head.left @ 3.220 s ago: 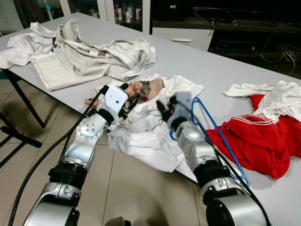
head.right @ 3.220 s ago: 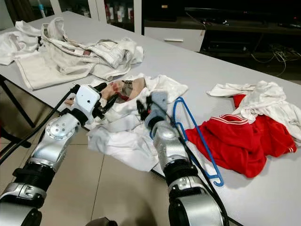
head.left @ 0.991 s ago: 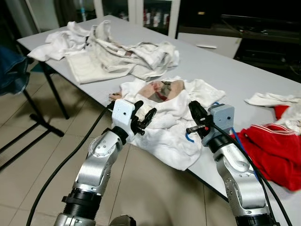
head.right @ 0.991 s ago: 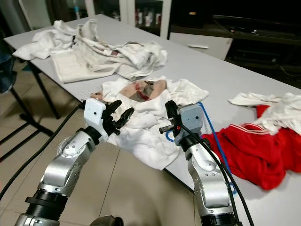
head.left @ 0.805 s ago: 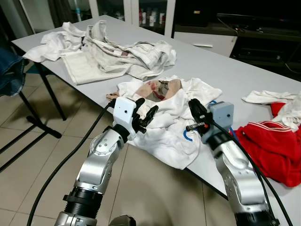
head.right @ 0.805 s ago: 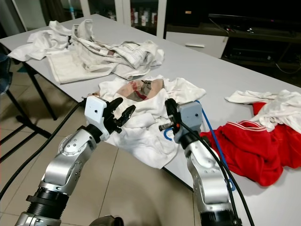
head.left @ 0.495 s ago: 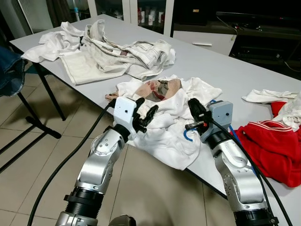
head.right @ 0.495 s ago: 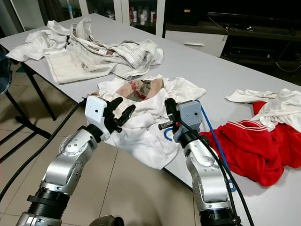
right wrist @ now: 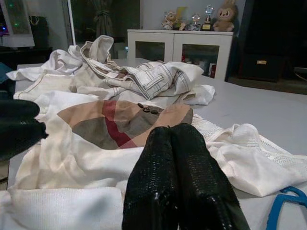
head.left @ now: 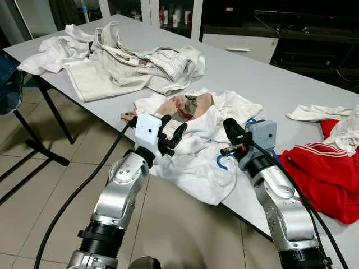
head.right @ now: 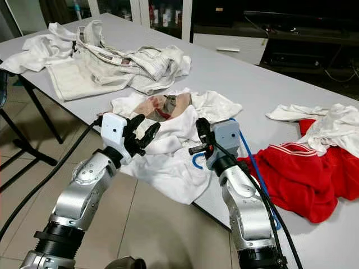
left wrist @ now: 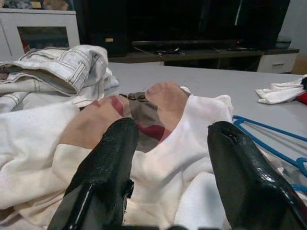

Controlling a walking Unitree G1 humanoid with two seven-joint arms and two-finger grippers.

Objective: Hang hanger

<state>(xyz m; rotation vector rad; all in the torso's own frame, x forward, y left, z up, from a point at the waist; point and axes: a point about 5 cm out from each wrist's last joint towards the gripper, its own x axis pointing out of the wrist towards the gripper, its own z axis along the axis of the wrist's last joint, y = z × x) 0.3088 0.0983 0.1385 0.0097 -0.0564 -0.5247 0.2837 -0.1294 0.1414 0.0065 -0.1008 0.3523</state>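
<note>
A blue wire hanger lies on the grey table (head.left: pixel 247 73); its hook (head.left: pixel 221 162) lies on top of a white printed shirt (head.left: pixel 193 120), and its bar (head.right: pixel 253 165) runs back beside my right arm. The shirt droops over the table's near edge. My left gripper (head.left: pixel 174 126) hovers open at the shirt's left side, nothing between its fingers (left wrist: pixel 105 163). My right gripper (head.left: pixel 229 128) is shut and empty above the shirt's right side, a little behind the hook. In the right wrist view its fingers (right wrist: pixel 175 163) are pressed together, with the hanger (right wrist: pixel 283 206) just beside them.
A heap of white and beige clothes (head.left: pixel 129 61) covers the table's far left. A red garment (head.left: pixel 320 174) and a white cloth (head.left: pixel 331 120) lie at the right. A dark chair (head.left: pixel 11 84) stands on the tiled floor at left. Low cabinets line the back.
Since 3.2 s ago both grippers have pulled back off the shirt and hanger and the view has turned to the left. Over the last second the arms have held nearly still.
</note>
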